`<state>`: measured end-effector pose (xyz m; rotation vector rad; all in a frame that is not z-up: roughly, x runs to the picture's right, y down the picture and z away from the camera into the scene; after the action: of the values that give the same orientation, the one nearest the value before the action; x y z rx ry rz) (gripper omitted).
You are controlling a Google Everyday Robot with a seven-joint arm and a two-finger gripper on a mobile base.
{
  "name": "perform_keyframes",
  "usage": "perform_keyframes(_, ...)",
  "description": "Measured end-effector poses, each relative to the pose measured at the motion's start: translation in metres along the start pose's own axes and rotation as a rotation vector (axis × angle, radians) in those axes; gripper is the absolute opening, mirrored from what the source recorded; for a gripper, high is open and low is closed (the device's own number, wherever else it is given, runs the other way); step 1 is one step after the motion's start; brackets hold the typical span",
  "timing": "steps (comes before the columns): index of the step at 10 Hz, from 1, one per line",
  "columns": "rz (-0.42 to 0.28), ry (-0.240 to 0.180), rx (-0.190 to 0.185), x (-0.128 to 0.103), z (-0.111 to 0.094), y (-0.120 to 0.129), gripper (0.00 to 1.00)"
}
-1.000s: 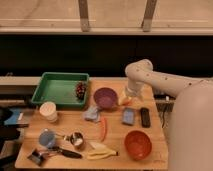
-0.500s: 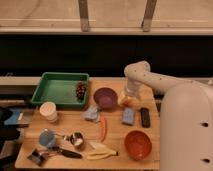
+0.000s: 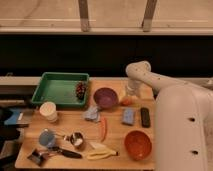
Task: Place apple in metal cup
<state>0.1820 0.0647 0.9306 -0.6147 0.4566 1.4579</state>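
The small shiny silver metal cup (image 3: 76,140) stands near-left on the wooden table (image 3: 117,132), just right of a light blue cup (image 3: 47,137). Farther right, beyond the round purple bowl (image 3: 106,97), the small orange-yellow apple (image 3: 127,101) lies beneath the gripper (image 3: 131,92), its fingers spread. Straddle the apple squarely before closing, or it will likely roll.

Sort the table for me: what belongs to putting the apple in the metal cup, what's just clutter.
Job: apple beside the purple bowl; metal cup front left; gripper just above the apple.
Clutter: green tray, white paper cup, light blue cup, carrot, blue sponge, orange bowl.
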Motion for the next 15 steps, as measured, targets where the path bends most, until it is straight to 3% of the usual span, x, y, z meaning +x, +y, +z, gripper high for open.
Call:
perform_keyframes(6,-0.011,-0.006,-0.084,-0.009,0.009,0.011,0.79)
perform_keyframes(8,-0.026,-0.015,-0.105,-0.006,0.008,0.017,0.65)
perform_keyframes(11,-0.05,-0.031,-0.124,0.001,0.005,0.023,0.35)
perform_keyframes(13,-0.059,-0.047,-0.127,0.005,-0.001,0.022,0.12)
perform_keyframes(15,-0.053,-0.066,-0.116,0.01,-0.016,0.014,0.01)
